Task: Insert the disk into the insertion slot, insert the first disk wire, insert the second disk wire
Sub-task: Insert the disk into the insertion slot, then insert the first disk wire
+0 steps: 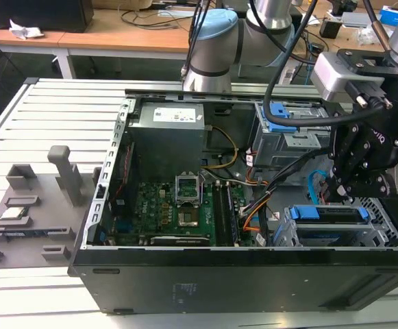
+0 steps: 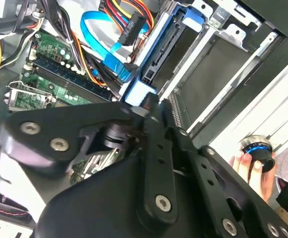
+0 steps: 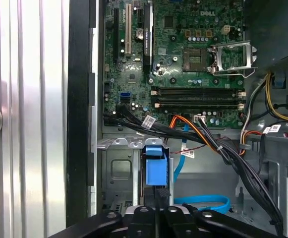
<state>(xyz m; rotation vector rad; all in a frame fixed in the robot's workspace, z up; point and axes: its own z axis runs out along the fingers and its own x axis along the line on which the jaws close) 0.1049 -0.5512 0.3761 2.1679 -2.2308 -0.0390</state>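
Blue-framed, the disk [image 1: 336, 214] sits down inside the insertion slot [image 1: 286, 236], held steady by its walls. Your gripper [image 1: 331, 196] hangs just above that slot, maybe to press; I cannot tell if it is clenched.

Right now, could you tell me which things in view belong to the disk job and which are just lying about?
Job: disk, sitting in the insertion slot; first disk wire; second disk wire; gripper over the disk.
Lying about: power supply; motherboard; taller drive cage; grey fixture tray.
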